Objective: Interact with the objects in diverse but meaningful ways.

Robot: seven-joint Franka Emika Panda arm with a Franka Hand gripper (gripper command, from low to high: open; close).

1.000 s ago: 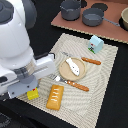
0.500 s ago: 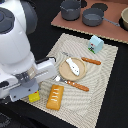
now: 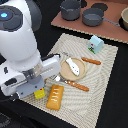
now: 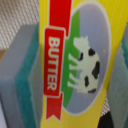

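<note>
My hand (image 4: 75, 64) is gripping the yellow butter block (image 4: 75, 55) between both pads (image 4: 22, 75), just beside the orange bread block (image 3: 55, 96).

This looks like a play-kitchen tabletop set up for robot work, not a real kitchen. A dark table (image 3: 117, 107) carries a woven beige placemat (image 3: 102, 95). At 12 o'clock from the mat, a brown board (image 3: 67, 24) holds two grey toy pots (image 3: 93, 16). On the mat lie a tan round plate (image 3: 79, 64), orange-handled cutlery (image 3: 91, 61), an orange toy bread loaf (image 3: 55, 96) and a pale blue milk carton (image 3: 95, 44) at 1 o'clock. The white Franka arm (image 3: 20, 47) marks it as a lab rig.
</note>
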